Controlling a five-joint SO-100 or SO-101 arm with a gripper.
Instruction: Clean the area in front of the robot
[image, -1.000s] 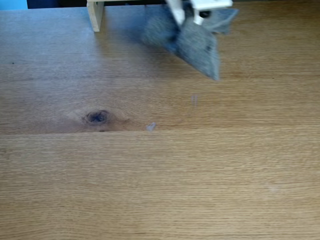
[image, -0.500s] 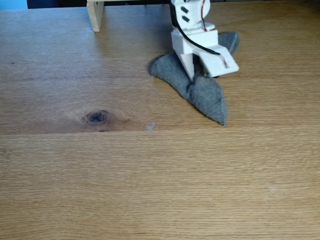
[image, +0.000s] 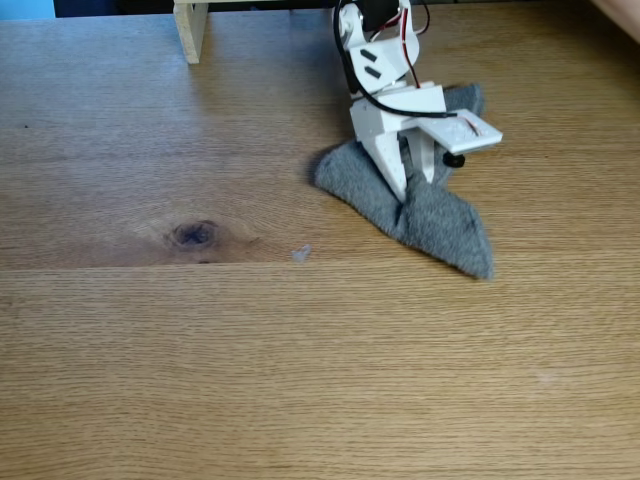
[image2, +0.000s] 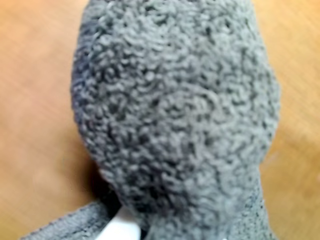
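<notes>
In the fixed view the white robot arm (image: 385, 60) reaches down from the top edge. Its gripper (image: 405, 203) is shut on a grey terry cloth (image: 440, 225), which it presses onto the light-brown wooden tabletop (image: 300, 360). The cloth spreads left and right of the fingers (image: 388, 160), with one corner pointing toward the lower right. A small pale smudge (image: 300, 253) lies on the wood left of the cloth, beside the plank seam. In the wrist view the looped grey cloth (image2: 175, 115) bulges close to the lens, and a bit of white finger (image2: 120, 229) shows at the bottom.
A dark oval knot (image: 195, 234) marks the wood at the left. A pale wooden post (image: 190, 30) stands at the back left. Bare wood stretches across the whole front of the table.
The arm has come down and toward the camera with the cloth, from hanging in the air to lying on the wood. The cloth has slid to the lower right, over a faint mark seen earlier.
</notes>
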